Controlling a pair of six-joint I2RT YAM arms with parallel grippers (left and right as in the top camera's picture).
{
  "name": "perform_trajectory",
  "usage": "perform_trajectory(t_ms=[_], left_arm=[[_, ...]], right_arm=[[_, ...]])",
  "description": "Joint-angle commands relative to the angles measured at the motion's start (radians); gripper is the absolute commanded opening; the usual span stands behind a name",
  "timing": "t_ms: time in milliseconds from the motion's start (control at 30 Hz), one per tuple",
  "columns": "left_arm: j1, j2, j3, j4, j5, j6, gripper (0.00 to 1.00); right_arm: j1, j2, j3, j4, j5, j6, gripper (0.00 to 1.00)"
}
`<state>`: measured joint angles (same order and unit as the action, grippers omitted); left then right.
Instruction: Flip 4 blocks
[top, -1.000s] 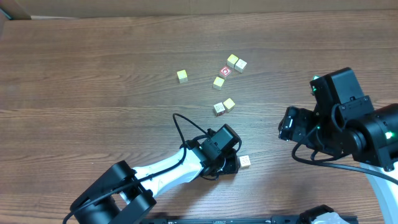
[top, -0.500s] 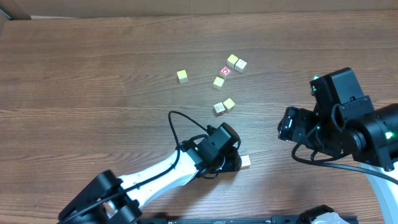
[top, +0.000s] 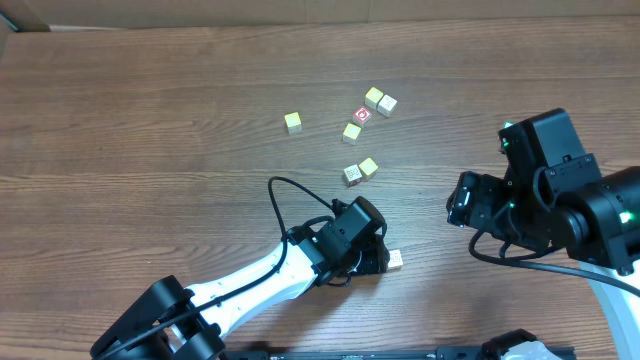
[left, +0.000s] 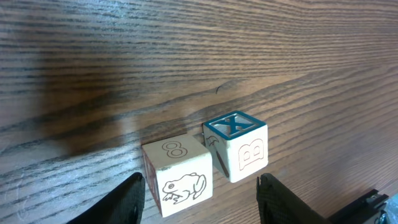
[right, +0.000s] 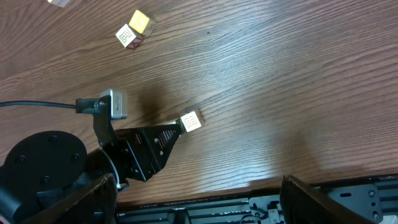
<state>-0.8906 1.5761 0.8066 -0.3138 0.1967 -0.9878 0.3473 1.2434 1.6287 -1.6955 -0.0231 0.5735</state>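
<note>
Two blocks sit on the worktop (left: 186, 50) between the spread fingers of the left pincer (left: 199, 190); neither is gripped. Frog block (left: 177, 177): cream, outline frog on its side, "8" on top. B block (left: 242, 149), just beside it: teal-framed X on top. Pale cubes (top: 351, 132) and a red-faced cube (top: 362, 114) lie scattered farther off. Right pincer (right: 199, 183) gapes wide, holding nothing.
</note>
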Motion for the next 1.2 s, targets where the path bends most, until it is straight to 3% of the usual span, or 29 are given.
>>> perform_trajectory(t_ms=[0, 333, 500, 667, 767, 1167], left_arm=[[-0.007, -0.017, 0.002, 0.007, -0.020, 0.023, 0.52], [0.013, -0.017, 0.051, 0.019, -0.027, 0.050, 0.52], [0.109, -0.016, 0.238, -0.252, -0.157, 0.146, 0.58], [0.247, 0.012, 0.401, -0.414, -0.167, 0.245, 0.59], [0.314, 0.064, 0.474, -0.449, -0.146, 0.305, 0.50], [0.315, 0.395, 0.720, -0.462, -0.092, 0.305, 0.49]], right_arm=[[-0.001, -0.009, 0.022, 0.002, -0.006, -0.024, 0.84], [-0.001, -0.009, 0.022, 0.002, -0.014, -0.034, 0.84], [-0.001, -0.009, 0.022, 0.002, -0.030, -0.048, 0.84], [-0.001, -0.009, 0.022, 0.002, -0.032, -0.048, 0.85], [-0.001, -0.009, 0.022, 0.002, -0.032, -0.048, 0.85], [-0.001, -0.009, 0.022, 0.002, -0.032, -0.048, 0.85]])
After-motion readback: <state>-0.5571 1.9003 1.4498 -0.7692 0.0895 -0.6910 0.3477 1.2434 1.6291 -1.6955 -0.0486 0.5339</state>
